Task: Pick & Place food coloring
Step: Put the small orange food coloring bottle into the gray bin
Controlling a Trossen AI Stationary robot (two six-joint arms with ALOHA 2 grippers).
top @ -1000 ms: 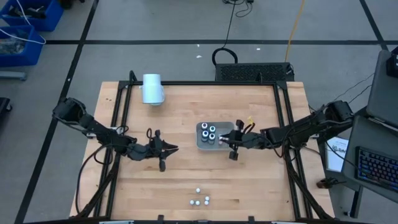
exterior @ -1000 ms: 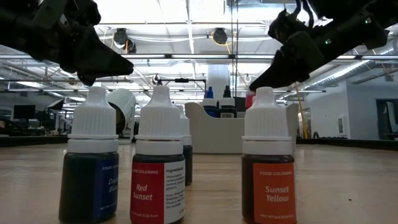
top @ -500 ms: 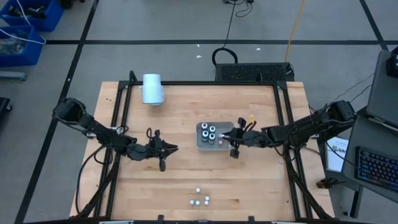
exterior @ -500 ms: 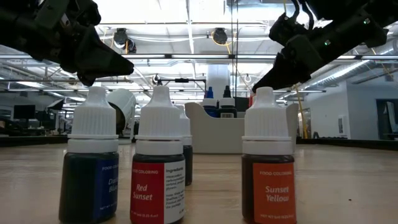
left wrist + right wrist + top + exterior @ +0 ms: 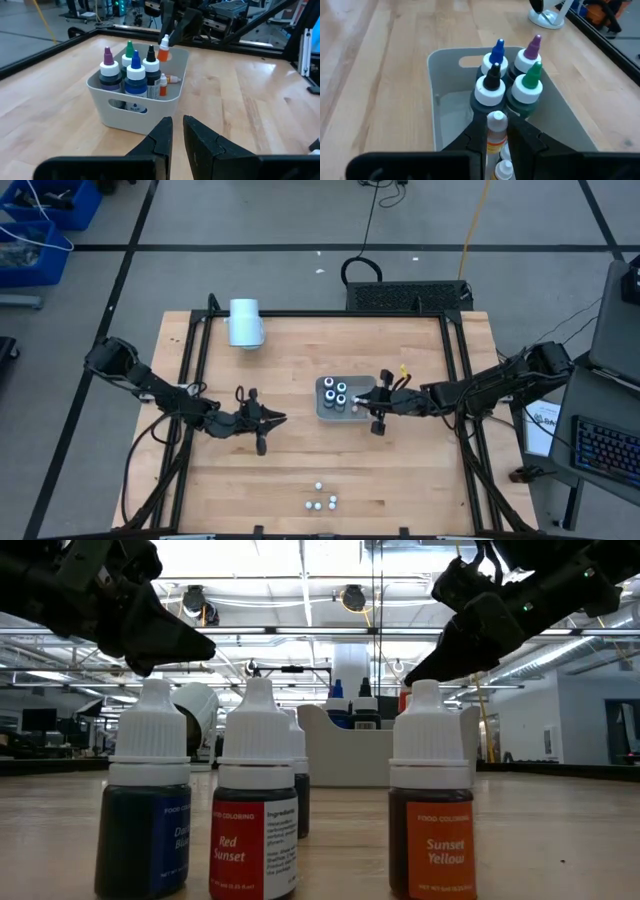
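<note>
The right end effector is clamped on a small orange bottle with a white cap, holding it upright just above the open half of the grey tray. In the left wrist view the same orange bottle hangs over the tray's far rim, so the step in hand looks like lowering it in.

To do this well, the bottle should go straight down into the free space, clear of the 4 larger bottles with blue, purple, green and black tips that stand packed in the tray's other half. Another small bottle lies in the tray close under the fingers; setting the orange one beside it rather than on it would probably stop it tipping. Releasing only once the base touches the tray floor seems wise, since these narrow bottles would likely topple easily.

The left end effector waits low over the desk to the left of the tray, fingers nearly together and holding nothing.

At the near edge of the desk, more small bottles stand in a cluster; the low view shows 3 labelled ones up close, blue, red and yellow. They are not yet moved. A pale cylinder lies at the far left.
</note>
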